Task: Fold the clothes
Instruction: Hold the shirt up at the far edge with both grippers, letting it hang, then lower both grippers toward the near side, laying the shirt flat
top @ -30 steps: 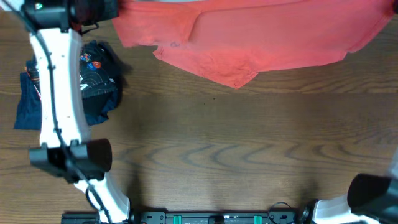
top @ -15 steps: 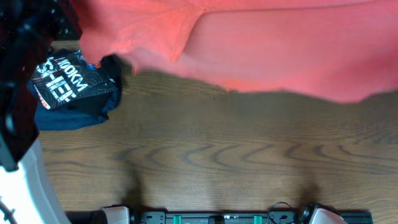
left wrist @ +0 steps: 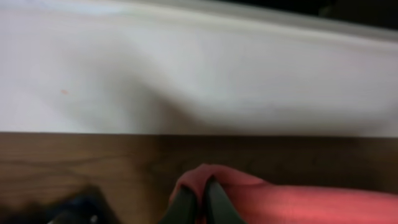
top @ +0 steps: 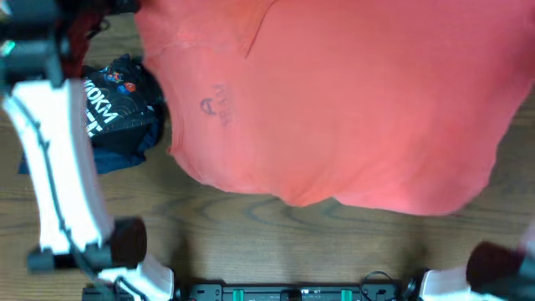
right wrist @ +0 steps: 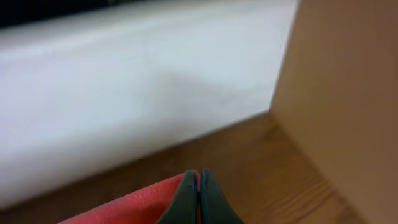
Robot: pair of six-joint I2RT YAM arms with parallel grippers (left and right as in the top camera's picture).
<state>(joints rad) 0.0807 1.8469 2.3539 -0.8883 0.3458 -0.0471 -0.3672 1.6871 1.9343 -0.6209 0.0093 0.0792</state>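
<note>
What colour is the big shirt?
The shirt is coral red, seen best in the overhead view.

we note the shirt (top: 351, 109) as soft matt cloth, lightly creased. the table (top: 251, 242) is smooth wood-grain with a low sheen. the dark garment (top: 125, 125) is printed cloth. the left arm (top: 57, 184) casing looks like smooth white plastic.

A wooden table (top: 276, 242) with brown, strongly grained boards fills most of the space. Behind its far edge rises a plain white wall (left wrist: 186, 74), softly shadowed near the middle under even light, with a dark strip (left wrist: 348, 12) above it. At the table's far right corner a tan panel (right wrist: 348, 93) meets that wall. A black rail (top: 301, 293) with green fittings lines the table's near edge.
</note>
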